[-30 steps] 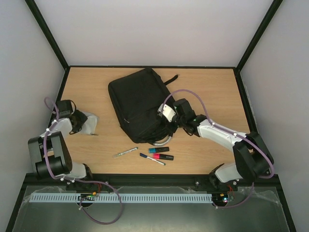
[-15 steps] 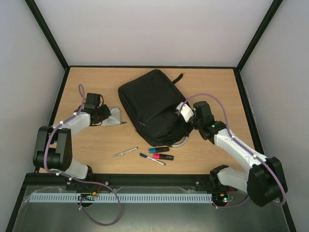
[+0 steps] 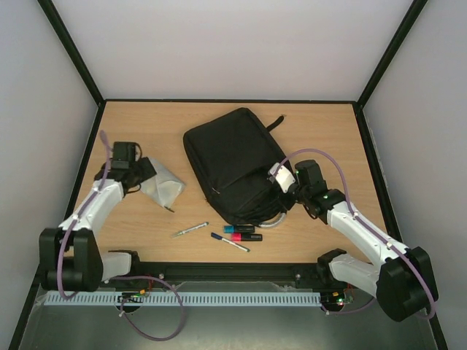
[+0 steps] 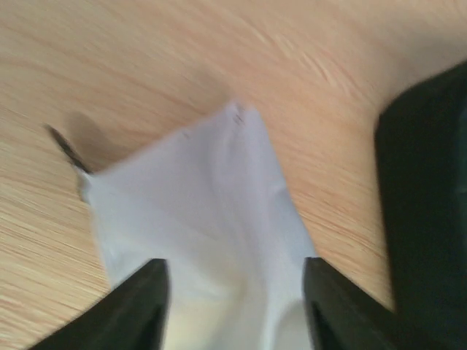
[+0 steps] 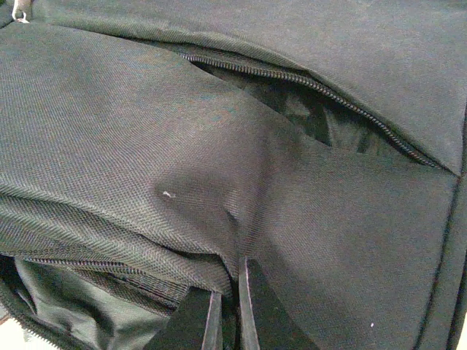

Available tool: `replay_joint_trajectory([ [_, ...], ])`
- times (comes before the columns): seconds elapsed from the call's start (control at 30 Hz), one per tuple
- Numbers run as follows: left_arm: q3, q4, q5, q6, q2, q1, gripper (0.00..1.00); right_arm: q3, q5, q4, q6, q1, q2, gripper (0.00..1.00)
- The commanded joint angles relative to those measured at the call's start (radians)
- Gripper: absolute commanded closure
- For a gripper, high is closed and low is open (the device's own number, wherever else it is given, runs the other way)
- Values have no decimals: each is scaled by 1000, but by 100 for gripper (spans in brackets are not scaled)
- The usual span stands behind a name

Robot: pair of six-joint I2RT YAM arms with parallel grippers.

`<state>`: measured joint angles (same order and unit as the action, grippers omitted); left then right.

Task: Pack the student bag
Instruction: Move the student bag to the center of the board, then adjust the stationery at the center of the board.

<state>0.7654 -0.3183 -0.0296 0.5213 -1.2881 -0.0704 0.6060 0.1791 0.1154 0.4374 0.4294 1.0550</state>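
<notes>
Near the left edge of the table (image 3: 328,131), the left gripper (image 4: 232,292) is set astride a light-grey pouch (image 4: 211,219), jaws parted; whether it is gripped cannot be told. The student bag (image 3: 237,164) is laid mid-table, toward the far edge. The right gripper (image 5: 228,310) is clamped on a fold of its fabric

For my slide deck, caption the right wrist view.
Right gripper pinches fabric of the black student bag, below its partly open zipper.

left arm (image 3: 91,205) extended forward, left gripper (image 4: 233,271) jaws parted | right arm (image 3: 357,226) angled inward, right gripper (image 5: 228,283) pinched closed
</notes>
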Motion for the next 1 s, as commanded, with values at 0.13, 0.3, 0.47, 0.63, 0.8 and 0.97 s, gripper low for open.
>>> replay_joint_trajectory([
  [0.13,-84,-44,-84,40,84,123,25,-3,67,53,-1,-4,-6,83],
  [0.3,-176,30,-206,99,61,199,22,37,75,165,69,-4,-51,44],
  [0.47,-220,81,-228,117,58,220,23,229,177,459,156,-4,-64,25],
  [0.63,-246,151,-258,129,10,222,27,396,325,637,168,-3,-19,19],
  [0.8,-251,222,-258,151,-43,221,40,408,396,556,100,-3,51,20],
  [0.97,-225,244,-248,166,-42,220,64,436,428,496,34,-3,137,27],
])
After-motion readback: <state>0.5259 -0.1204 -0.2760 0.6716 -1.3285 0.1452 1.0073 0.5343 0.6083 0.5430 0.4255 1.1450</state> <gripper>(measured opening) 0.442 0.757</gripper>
